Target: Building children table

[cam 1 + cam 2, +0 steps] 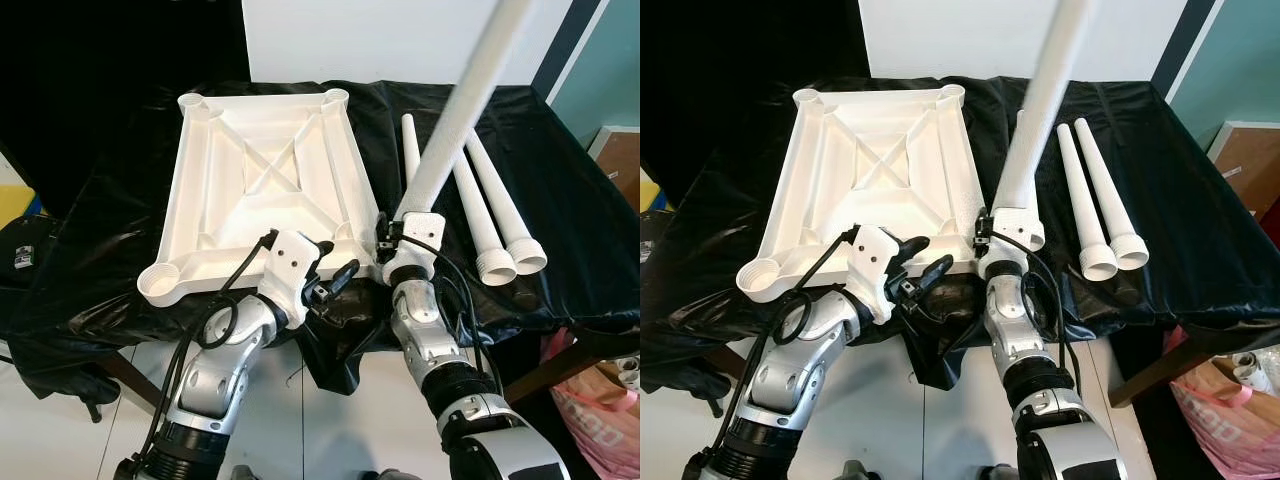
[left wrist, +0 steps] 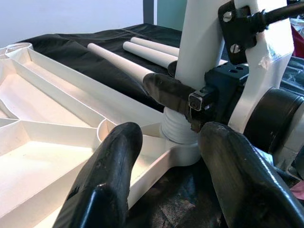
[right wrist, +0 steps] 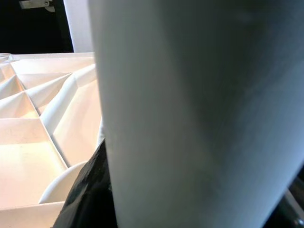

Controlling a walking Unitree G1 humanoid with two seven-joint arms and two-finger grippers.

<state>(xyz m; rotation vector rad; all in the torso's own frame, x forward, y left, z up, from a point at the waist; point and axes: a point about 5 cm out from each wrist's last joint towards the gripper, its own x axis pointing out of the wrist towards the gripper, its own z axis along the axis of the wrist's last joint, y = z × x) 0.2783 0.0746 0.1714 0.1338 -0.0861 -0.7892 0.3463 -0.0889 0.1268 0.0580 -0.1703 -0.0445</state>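
The right gripper (image 1: 392, 232) clenches a white leg (image 1: 455, 125) standing in the near corner socket of the upturned tabletop (image 1: 262, 185) on the table (image 1: 560, 215). The left gripper (image 2: 166, 156) hangs released beside that corner. If the leg tilts, its threads could jam or the tabletop slide.

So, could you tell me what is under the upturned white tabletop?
The tabletop lies on a black cloth that drapes over the supporting table's edges. What the cloth covers is hidden.

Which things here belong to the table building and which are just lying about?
Job: upturned white tabletop; leg held upright by right gripper at the near right corner socket; three spare legs on the black cloth; left gripper.
Lying about: pink bag; dark bag.
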